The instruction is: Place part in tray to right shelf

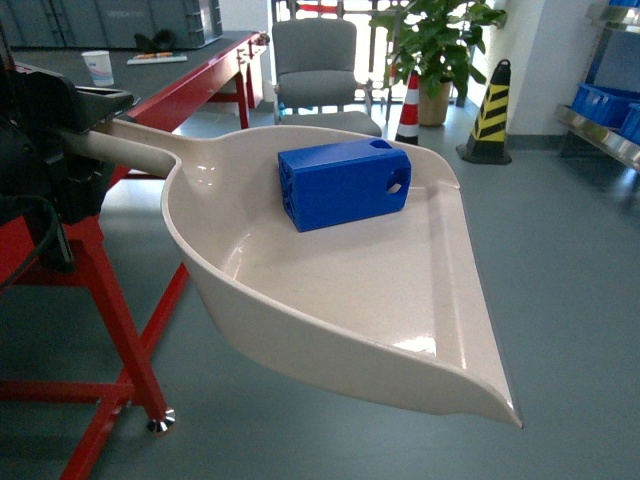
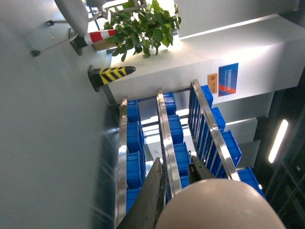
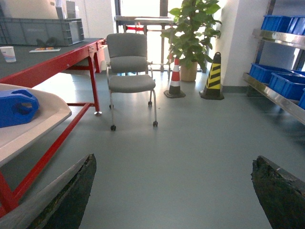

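Note:
The beige tray (image 1: 330, 290) hangs in the air ahead of me, its long handle (image 1: 125, 140) running left into my left gripper (image 2: 177, 176). That gripper is shut on the handle, whose rounded end (image 2: 219, 205) fills the bottom of the left wrist view. The blue part (image 1: 345, 185) lies inside the tray near its back wall. In the right wrist view the tray (image 3: 33, 126) and part (image 3: 16, 107) show at the left edge. My right gripper (image 3: 174, 164) is open over bare floor, holding nothing. The right shelf (image 1: 600, 130) with blue crates stands at the far right.
A red-framed table (image 1: 190, 85) stands at the left with a paper cup (image 1: 97, 66) and a grey crate on it. A grey chair (image 1: 315, 65), a potted plant (image 1: 430, 40), and two traffic cones (image 1: 492, 110) stand ahead on the grey floor.

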Motion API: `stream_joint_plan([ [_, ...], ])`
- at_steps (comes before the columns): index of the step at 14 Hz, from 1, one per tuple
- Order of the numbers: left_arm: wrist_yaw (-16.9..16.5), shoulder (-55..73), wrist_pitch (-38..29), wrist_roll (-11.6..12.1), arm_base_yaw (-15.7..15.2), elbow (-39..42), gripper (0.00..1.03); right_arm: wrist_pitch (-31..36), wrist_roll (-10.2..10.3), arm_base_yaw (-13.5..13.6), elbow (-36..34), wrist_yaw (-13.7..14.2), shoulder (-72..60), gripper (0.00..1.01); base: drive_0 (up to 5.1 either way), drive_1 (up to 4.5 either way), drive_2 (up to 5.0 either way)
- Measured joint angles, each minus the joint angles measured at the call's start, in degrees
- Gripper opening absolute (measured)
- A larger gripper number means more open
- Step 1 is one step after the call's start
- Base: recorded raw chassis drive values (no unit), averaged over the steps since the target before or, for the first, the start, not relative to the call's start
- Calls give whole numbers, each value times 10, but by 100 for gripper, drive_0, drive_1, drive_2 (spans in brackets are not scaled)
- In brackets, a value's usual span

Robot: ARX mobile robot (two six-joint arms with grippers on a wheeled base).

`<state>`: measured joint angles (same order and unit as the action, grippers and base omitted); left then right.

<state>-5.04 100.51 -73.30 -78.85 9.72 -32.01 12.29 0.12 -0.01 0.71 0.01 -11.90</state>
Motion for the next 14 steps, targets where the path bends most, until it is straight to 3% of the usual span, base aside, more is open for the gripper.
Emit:
stream_joint_plan([
  [14,-1,0,0,2,1,-1,12,0,0,0,0,0,0,98,15,445,-416],
])
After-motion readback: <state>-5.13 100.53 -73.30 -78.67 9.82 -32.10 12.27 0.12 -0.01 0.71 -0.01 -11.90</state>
